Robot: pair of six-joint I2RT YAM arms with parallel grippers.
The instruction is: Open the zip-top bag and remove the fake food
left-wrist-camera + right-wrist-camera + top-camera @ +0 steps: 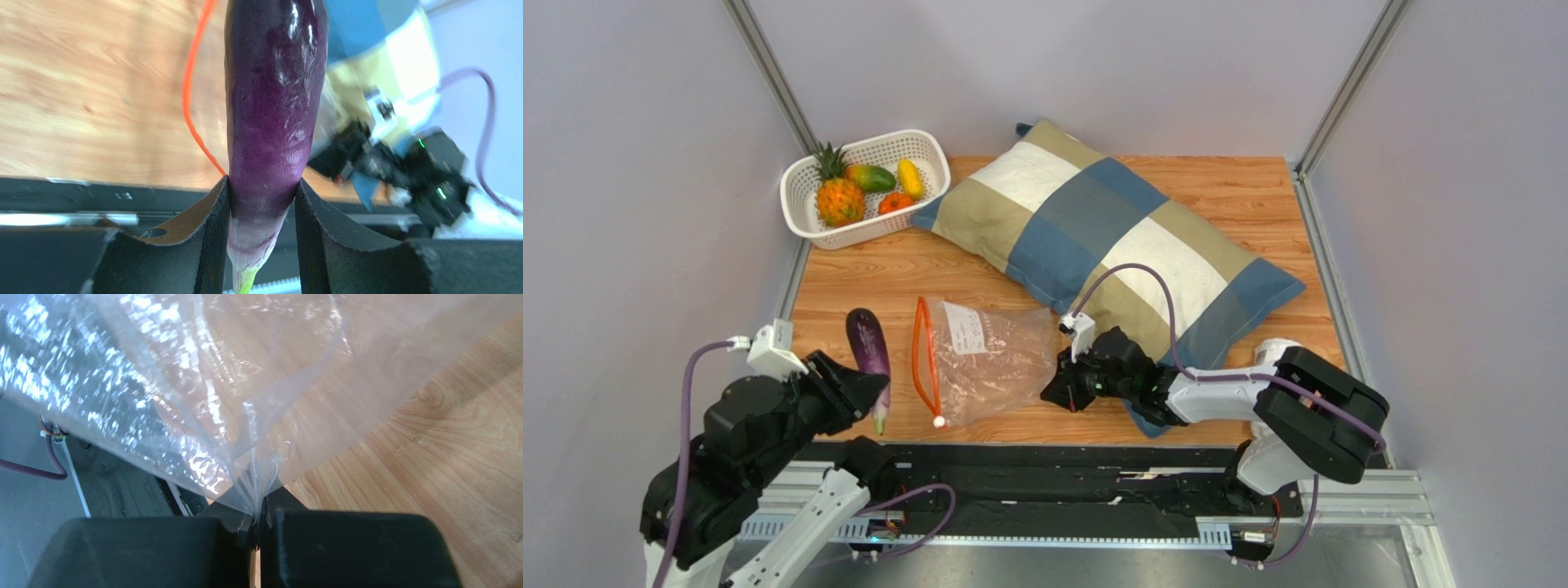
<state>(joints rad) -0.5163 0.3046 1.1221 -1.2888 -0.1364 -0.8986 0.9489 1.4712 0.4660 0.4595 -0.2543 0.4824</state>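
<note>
**Fake-food bag job, mid-task.** The left pincer is clamped partway closed on a glossy purple plastic eggplant. Its fingers pinch the veg near the pale stem end, and the body points away across the light wooden worktop.

Rear L, a white perforated plastic basket holds more fake food: an orange pineapple w/ green crown, a green-orange mango, a yellow piece & an orange-red round one.

Centre, the clear crinkly zip-top bag lies on the worktop just R of the eggplant. Its orange-red zip strip bows in a narrow loop along the L edge, w/ the small white slider at the strip's near end.

The right pincer is shut tight on the bag's R edge. The wrist view shows the plastic gathered into a pleat between the jaws.

Behind, a blue, tan & white checked pillow lies diagonally across the worktop's rear R. The R arm reaches over its near corner.
</note>
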